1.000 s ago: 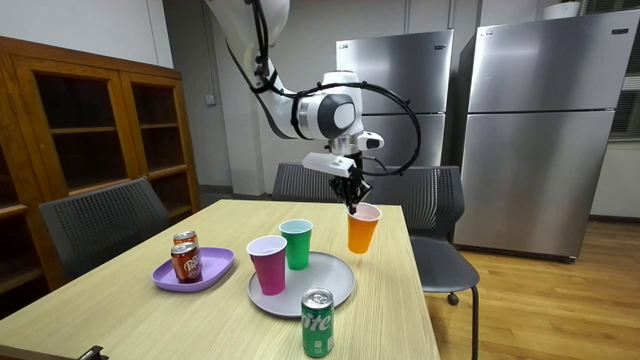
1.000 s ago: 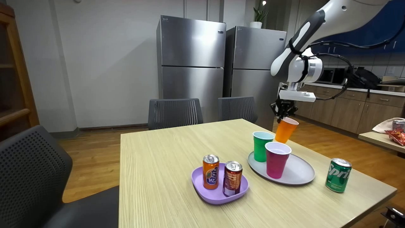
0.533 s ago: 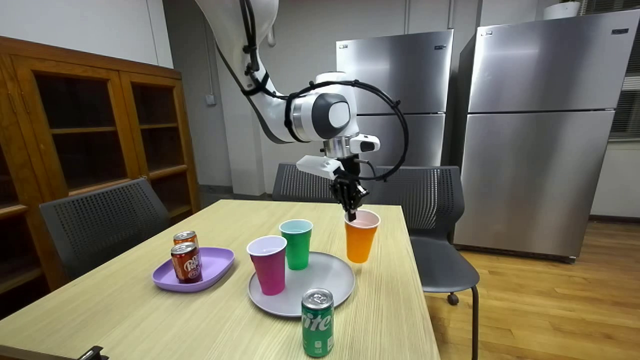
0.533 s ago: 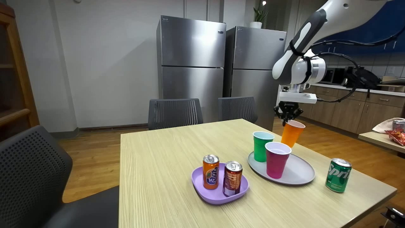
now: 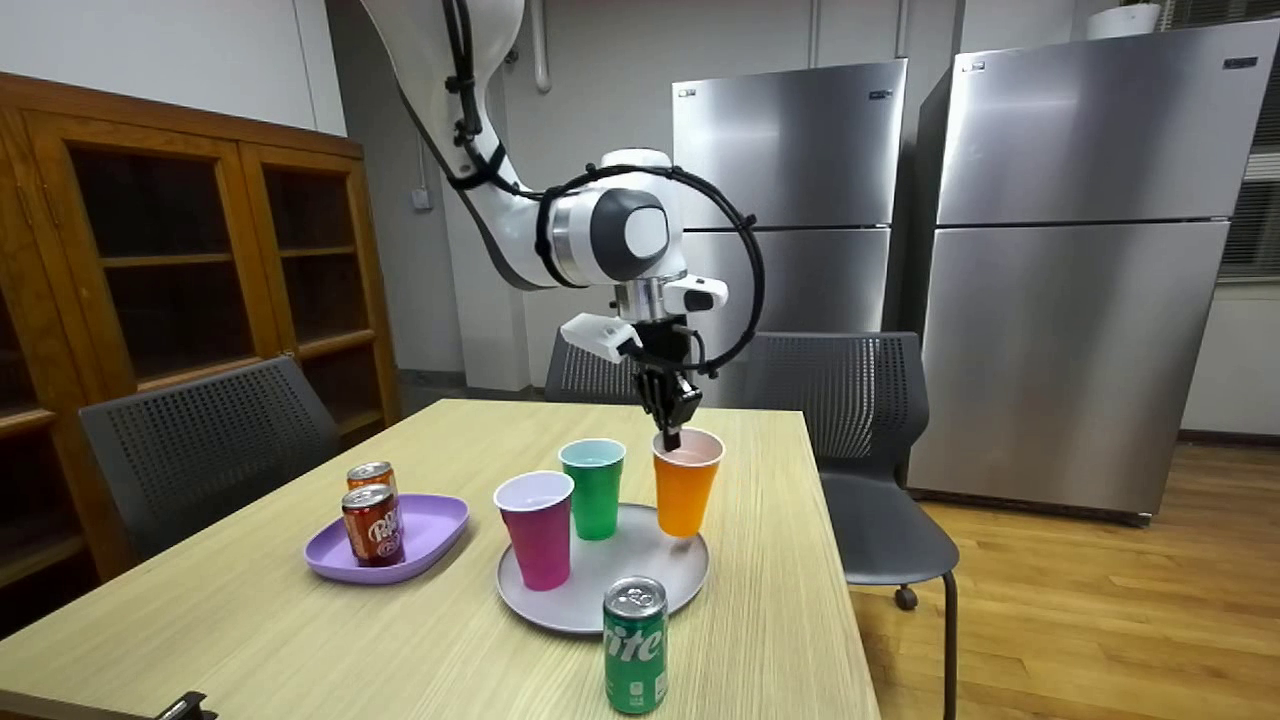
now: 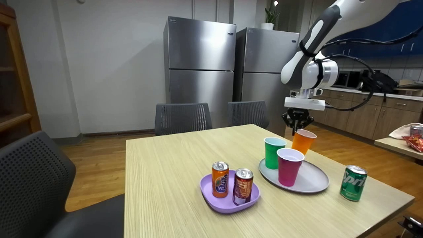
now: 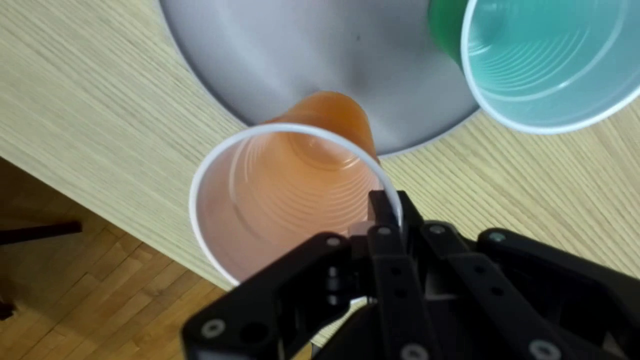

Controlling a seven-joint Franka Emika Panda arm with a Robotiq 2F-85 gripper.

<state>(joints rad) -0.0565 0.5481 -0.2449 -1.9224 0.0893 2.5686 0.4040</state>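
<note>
My gripper (image 7: 398,207) has its fingers (image 7: 381,205) pinched on the white rim of a tapered orange plastic cup (image 5: 685,495), one inside the wall and one outside, and the cup hangs tilted just below them. From here I can't tell whether its base touches the round grey plate (image 5: 612,565) under it. Beneath the fingers spreads a pale wood-grain table (image 6: 178,172); a green plastic cup (image 5: 594,495) stands near them on the plate, a magenta plastic cup (image 5: 540,540) farther off. Well apart from the fingers I see a shallow purple tray (image 5: 437,525) bearing an orange Fanta can (image 6: 220,181) and a dark red metal can (image 6: 243,188), and a green metal Sprite can (image 5: 636,650). In both exterior views, beyond the fingers rise two tall stainless-steel refrigerators (image 6: 201,66) and a light grey wall (image 6: 115,66), with dark grey mesh-backed chairs (image 6: 183,119) and a wood-plank floor (image 5: 1050,600); well to the fingers' left stands a brown wooden cabinet (image 5: 252,250).
</note>
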